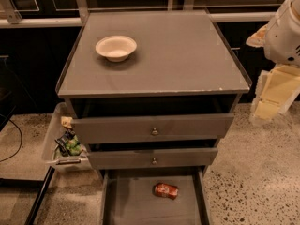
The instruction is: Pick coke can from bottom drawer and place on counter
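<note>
The coke can (166, 190) lies on its side on the floor of the open bottom drawer (136, 205), near the drawer's back right. The counter (173, 60) is the flat grey top of the cabinet, with a chipped front edge. My gripper (271, 100), with pale yellow fingers under a white arm, hangs in the air at the right edge of the view. It is beside the counter's right front corner, well above and to the right of the can, and it holds nothing that I can see.
A white bowl (116, 47) sits on the counter's back left. Two upper drawers with small knobs (154, 131) stand slightly open above the bottom drawer. A clear bin (61, 146) of trash stands left of the cabinet. The floor is speckled.
</note>
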`<state>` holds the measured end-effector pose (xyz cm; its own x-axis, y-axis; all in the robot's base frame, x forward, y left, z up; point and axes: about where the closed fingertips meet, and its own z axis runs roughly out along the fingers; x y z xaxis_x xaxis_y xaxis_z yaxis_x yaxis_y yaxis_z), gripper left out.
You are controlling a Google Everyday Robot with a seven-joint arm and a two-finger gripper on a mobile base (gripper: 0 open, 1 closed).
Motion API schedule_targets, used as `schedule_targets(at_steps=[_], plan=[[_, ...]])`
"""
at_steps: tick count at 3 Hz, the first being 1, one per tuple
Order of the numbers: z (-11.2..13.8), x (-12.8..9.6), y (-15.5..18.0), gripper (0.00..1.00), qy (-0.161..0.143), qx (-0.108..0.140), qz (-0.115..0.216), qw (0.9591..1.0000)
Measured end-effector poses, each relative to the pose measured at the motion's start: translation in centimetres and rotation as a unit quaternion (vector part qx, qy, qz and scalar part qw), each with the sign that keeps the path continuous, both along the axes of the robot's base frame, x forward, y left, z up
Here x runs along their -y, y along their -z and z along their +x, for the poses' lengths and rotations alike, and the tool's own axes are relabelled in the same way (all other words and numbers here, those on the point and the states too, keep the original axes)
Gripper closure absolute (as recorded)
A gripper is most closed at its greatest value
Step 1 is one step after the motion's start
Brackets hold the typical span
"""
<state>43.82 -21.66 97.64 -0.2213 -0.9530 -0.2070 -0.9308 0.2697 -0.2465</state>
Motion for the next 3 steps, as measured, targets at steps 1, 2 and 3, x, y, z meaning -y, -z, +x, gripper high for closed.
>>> schedule_targets(at_steps=[1,2,3], plan=[[0.0,0.0,0.0,0.0,0.0,0.0,0.0,1.0],[-0.1,0.4,0.3,0.0,0.008,-0.004,0.008,0.9999],[-0.8,1.2,4.1,0.0,0.019,-0.03,0.039,0.9986]])
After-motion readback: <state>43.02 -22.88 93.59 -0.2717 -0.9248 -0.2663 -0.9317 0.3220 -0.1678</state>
